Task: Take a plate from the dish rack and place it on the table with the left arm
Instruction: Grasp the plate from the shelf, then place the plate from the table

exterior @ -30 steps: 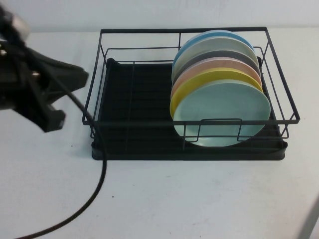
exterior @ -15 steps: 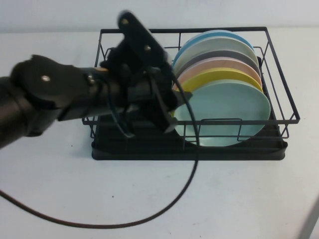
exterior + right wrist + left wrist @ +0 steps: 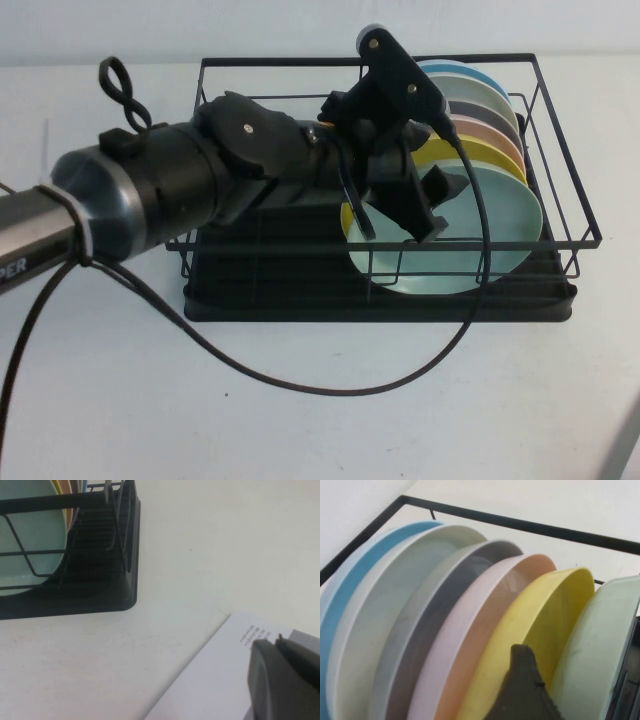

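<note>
wall [image 3: 300, 25]: plain white | light: even, soft | floor: unseen

You've got a black wire dish rack [image 3: 560, 150] with a black ribbed tray on a plain white table [image 3: 300, 420]. Plate stack, front to back: pale mint plate [image 3: 500, 215], yellow [image 3: 545, 615], peach-pink [image 3: 485, 630], grey [image 3: 445, 615], off-white [image 3: 385, 625], blue [image 3: 350, 580]. Left arm [image 3: 170, 190] is black with a grey band; left gripper [image 3: 400, 215] black. Right gripper [image 3: 282, 680] dark grey, lower right of its wrist view, over white printed paper [image 3: 215, 680].
</note>
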`<action>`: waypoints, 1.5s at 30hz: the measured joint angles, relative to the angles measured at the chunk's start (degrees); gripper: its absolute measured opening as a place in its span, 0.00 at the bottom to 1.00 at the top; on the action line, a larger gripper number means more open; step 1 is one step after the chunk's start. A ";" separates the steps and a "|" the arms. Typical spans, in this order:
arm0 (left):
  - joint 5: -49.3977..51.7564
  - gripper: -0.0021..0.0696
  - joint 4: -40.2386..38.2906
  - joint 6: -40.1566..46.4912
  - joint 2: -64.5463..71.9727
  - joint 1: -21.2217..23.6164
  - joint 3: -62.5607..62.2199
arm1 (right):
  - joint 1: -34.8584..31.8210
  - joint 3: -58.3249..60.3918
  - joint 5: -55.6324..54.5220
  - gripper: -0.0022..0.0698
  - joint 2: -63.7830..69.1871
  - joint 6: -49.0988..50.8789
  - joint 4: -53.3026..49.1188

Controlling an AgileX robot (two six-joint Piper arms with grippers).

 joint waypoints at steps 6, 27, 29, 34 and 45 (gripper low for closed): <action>0.74 0.66 -0.22 0.00 2.56 -0.22 -1.21 | 0.00 0.00 0.00 0.00 0.00 0.00 0.00; -0.61 0.17 1.05 5.42 1.01 -0.22 -1.96 | 0.00 0.00 0.00 0.00 0.00 0.00 0.00; -0.49 0.16 1.05 6.02 -1.26 -0.22 -2.44 | 0.00 0.00 0.00 0.00 0.00 0.00 0.00; -0.03 0.13 0.48 3.10 -10.53 -0.22 -3.67 | 0.00 0.00 0.00 0.00 0.00 0.00 0.00; 35.60 0.13 8.18 -38.86 -24.44 6.14 -4.26 | 0.00 0.00 0.00 0.00 0.00 0.00 0.00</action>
